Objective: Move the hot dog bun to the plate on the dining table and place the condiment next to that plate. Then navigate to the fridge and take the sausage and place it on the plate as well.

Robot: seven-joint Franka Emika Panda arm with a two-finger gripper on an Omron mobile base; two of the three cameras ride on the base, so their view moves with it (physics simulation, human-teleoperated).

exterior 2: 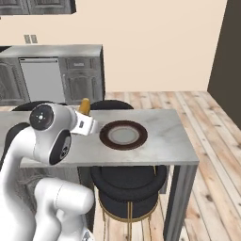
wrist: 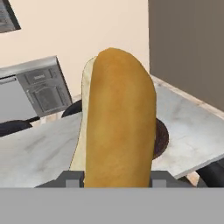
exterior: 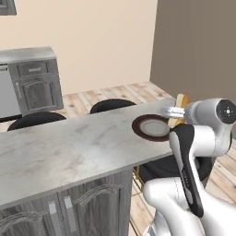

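My gripper [wrist: 116, 179] is shut on the hot dog bun [wrist: 118, 118], a tan-yellow roll that stands upright between the fingers. From the base views the hot dog bun [exterior: 182, 102] [exterior 2: 84, 105] hangs above the dining table [exterior: 69, 152] [exterior 2: 164, 136], just beside the plate [exterior: 138, 126] [exterior 2: 106, 136]. The plate has a dark brown rim and a cream centre, and nothing lies on it. In the hand view the plate [wrist: 161, 140] peeks out behind the bun's right side. The condiment, the fridge and the sausage are out of view.
Black round stools [exterior: 113, 105] [exterior 2: 127, 183] stand around the table. Grey kitchen cabinets [exterior: 34, 83] [exterior 2: 80, 75] and a white-fronted appliance [exterior 2: 42, 77] line the back wall. A dark wall [exterior: 198, 46] rises at the right. The table's end edge is close to the plate.
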